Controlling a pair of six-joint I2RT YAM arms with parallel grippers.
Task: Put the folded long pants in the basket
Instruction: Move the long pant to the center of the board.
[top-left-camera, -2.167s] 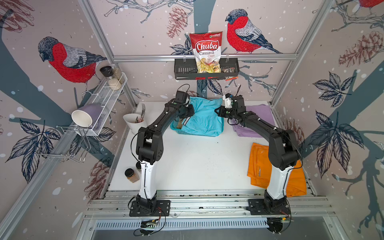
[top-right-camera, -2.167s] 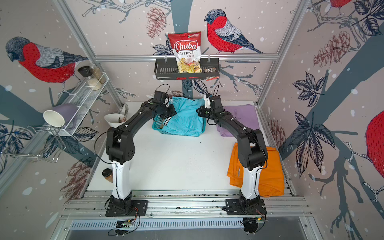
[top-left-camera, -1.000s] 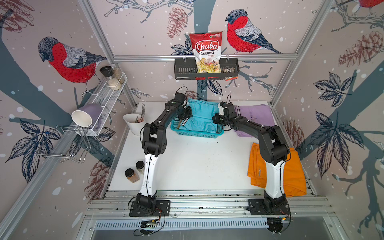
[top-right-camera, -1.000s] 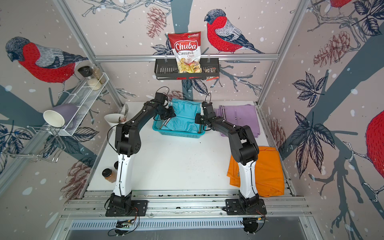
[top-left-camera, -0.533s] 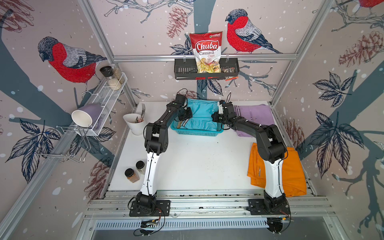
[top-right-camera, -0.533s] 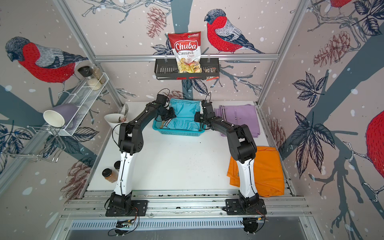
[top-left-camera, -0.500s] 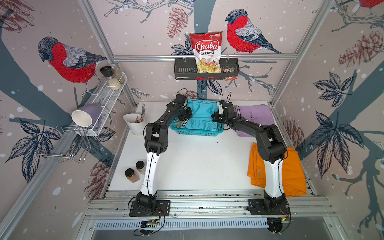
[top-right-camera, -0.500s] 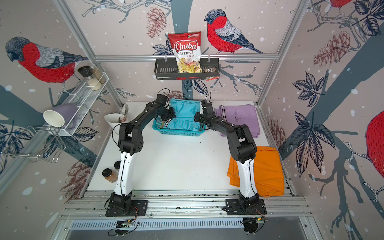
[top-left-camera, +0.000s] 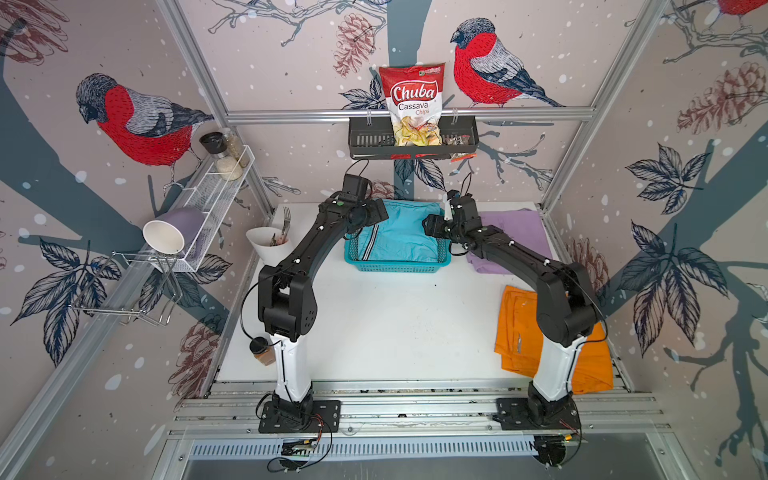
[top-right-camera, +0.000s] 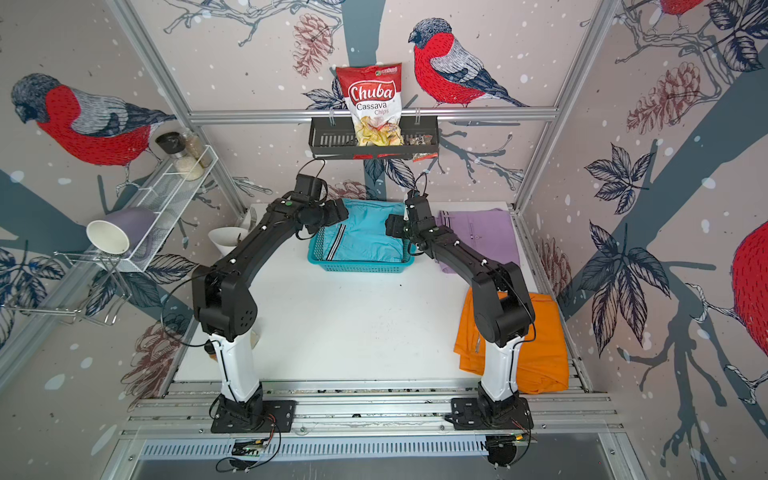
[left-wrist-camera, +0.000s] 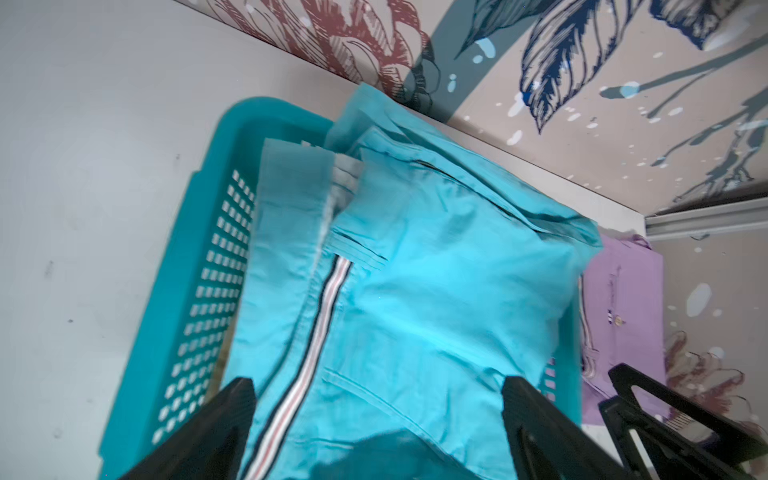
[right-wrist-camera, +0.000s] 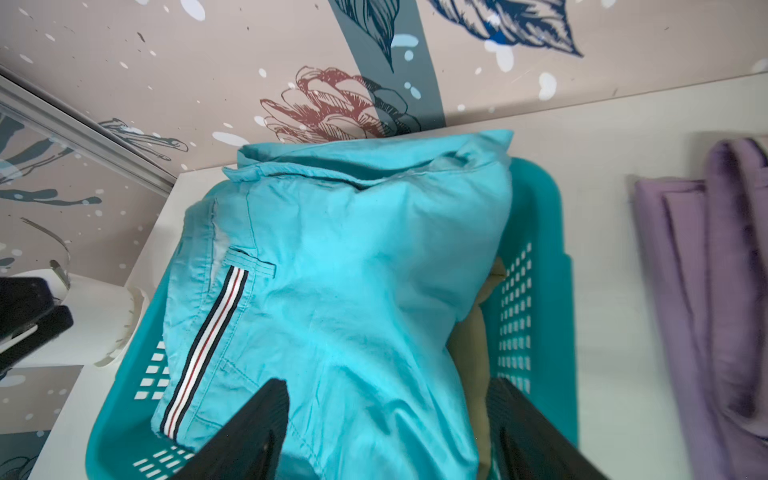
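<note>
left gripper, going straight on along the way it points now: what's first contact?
Most likely the sky blue pants heaped in the basket. The open left gripper points right at them, though the gap is hard to judge.

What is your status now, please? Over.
Both tools open: left tool, right tool. Blue pants lie in basket, far end over rim. Lilac pants, orange pants on table. Nothing in the way.

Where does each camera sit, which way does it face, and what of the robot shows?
Top views: above the bases, tilted toward the back wall; left arm and right arm whole, basket between them.
Left wrist: on the left arm, looking down at the blue pants in the basket; open left hand shows.
Right wrist: same pants from the opposite side; open right hand shows.
Shared: both wrist views show the lilac pants beside the basket.
</note>
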